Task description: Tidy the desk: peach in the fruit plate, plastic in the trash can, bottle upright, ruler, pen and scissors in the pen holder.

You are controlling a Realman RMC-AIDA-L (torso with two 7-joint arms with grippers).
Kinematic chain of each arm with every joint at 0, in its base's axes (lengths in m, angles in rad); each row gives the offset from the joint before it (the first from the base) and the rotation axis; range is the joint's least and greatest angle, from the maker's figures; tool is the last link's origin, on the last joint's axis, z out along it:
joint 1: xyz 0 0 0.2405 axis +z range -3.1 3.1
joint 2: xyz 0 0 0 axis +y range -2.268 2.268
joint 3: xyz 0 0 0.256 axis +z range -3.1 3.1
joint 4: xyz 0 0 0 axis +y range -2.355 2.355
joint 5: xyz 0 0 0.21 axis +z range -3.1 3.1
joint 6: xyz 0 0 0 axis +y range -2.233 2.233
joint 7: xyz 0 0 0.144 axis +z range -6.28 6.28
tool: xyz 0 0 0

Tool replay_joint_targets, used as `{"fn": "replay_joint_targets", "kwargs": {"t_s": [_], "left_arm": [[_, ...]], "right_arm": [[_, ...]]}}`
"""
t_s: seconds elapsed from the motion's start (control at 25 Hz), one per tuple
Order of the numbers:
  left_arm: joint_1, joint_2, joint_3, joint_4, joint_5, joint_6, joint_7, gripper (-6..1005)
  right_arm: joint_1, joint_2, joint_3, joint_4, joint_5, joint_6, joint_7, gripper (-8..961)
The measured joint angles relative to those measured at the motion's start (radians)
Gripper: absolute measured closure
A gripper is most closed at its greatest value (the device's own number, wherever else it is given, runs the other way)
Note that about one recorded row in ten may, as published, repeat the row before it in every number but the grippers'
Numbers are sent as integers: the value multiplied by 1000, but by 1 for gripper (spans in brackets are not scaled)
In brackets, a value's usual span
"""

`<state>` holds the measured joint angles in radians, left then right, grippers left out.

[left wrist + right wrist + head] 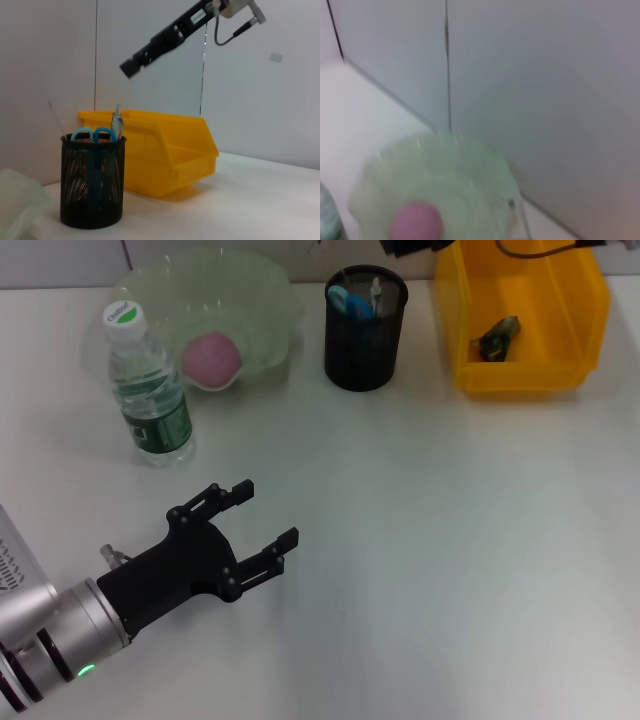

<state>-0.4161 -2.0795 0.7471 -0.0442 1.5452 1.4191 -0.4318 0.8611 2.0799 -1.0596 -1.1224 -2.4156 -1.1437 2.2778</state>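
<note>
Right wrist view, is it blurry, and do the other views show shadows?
Right wrist view: soft and out of focus, the pale green fruit plate and pink peach smeared. Left wrist view: sharp, a soft shadow under the yellow plastic bin. Head view: crisp, a faint shadow beside the black mesh pen holder.

Pen holder and trash can on the counter, seen from the left wrist.

A black mesh pen holder (pixel 93 182) stands upright on the white counter (pixel 250 205), holding blue-handled scissors (pixel 93 134) and a pen (pixel 117 122) (tip up). Just behind it sits the yellow trash can (pixel 165 155). Above, the right arm (pixel 170 37) reaches across before the grey wall; a pale green fruit plate (pixel 17 202) edges in beside the holder.
</note>
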Motion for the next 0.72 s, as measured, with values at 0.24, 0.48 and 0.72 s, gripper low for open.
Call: {"fn": "replay_joint_targets", "kwargs": {"t_s": [0.24, 0.48, 0.72], "left_arm": [[0, 4, -18, 4, -1, 0, -2, 211], [4, 5, -26, 6, -1, 2, -3, 211], [4, 8, -4, 53, 12, 13, -87, 212]], "right_arm": [[-187, -1, 5, -11, 392, 26, -191, 265], [-385, 2, -4, 31, 835, -92, -450, 168], [-453, 0, 8, 217, 938, -344, -674, 130]]}}
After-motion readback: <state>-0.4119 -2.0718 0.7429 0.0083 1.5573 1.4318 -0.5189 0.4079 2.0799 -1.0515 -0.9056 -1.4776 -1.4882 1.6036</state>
